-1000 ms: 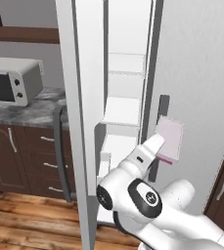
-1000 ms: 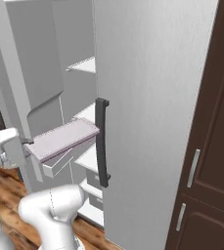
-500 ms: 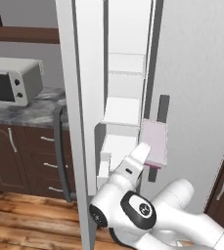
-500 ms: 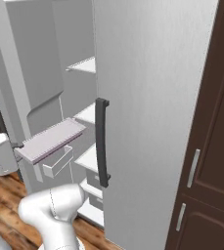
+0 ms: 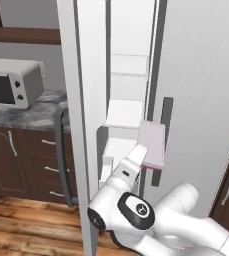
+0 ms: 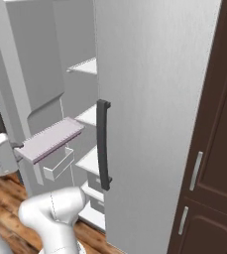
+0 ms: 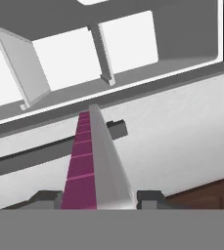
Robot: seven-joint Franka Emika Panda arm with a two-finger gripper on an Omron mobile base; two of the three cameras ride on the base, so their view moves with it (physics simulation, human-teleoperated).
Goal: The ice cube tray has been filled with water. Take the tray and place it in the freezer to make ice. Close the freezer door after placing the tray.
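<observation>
Ice cube tray (image 6: 52, 139): thin pale pinkish-white slab, held off the ground in front of the open freezer (image 5: 128, 100), its far end reaching toward the white shelves (image 6: 87, 116) and stopping just short of the dark bar handle (image 6: 103, 144) of the closed right fridge door (image 6: 154, 99). From the left the tray (image 5: 152, 144) appears end-on, beside that handle and level with a middle shelf. In the hand view the tray (image 7: 96, 161) runs edge-up away from the camera, its cells showing magenta on one side. Claw (image 7: 98, 197): both dark fingertips (image 7: 150, 197) press against the near end of the tray, one on each side, clamped on it. Freezer door (image 5: 78, 110): tall light grey panel, swung wide open to the left of the freezer, with a small white bin (image 6: 59, 163) on its inner face, below the tray. Left of the freezer door: grey counter (image 5: 28, 114) carrying a microwave (image 5: 13, 82), dark brown drawers (image 5: 31, 155) beneath. Right of the fridge: dark brown cabinets (image 6: 209, 149).
</observation>
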